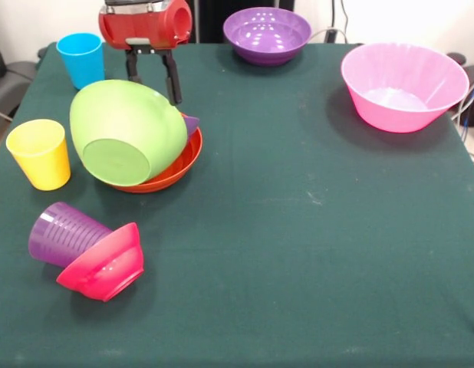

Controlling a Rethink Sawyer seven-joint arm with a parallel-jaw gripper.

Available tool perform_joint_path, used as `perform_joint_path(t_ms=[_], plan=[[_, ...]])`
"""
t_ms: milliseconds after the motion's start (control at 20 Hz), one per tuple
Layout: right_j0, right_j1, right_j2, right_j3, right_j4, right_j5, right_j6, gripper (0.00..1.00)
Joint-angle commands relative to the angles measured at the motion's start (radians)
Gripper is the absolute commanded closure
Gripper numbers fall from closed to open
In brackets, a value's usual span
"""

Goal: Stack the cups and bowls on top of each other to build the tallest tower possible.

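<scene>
Tower-building looks barely begun: the lime green bowl [128, 132] rests tilted on the wide orange bowl [176, 170], other cups and bowls lie scattered, and the gripper [153, 75] hangs empty, fingers parted, just behind

Around the wide orange bowl [169, 173], a tipped lime green bowl [126, 131] leans inside it, blue cup [81, 60] and yellow cup [41, 153] upright beside, the purple cup [60, 233] and red bowl [104, 264] toppled nearer.
</scene>
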Motion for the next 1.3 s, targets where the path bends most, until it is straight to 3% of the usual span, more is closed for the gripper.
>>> perform_joint_path(t_ms=[50,600,1300], plan=[[-0.005,0.002,0.074,-0.079,-0.047,0.153,-0.129,0.00],[-0.014,0.023,0.098,-0.151,-0.060,0.203,-0.144,0.00],[0.018,0.113,0.094,-0.298,-0.075,0.241,-0.157,0.00]])
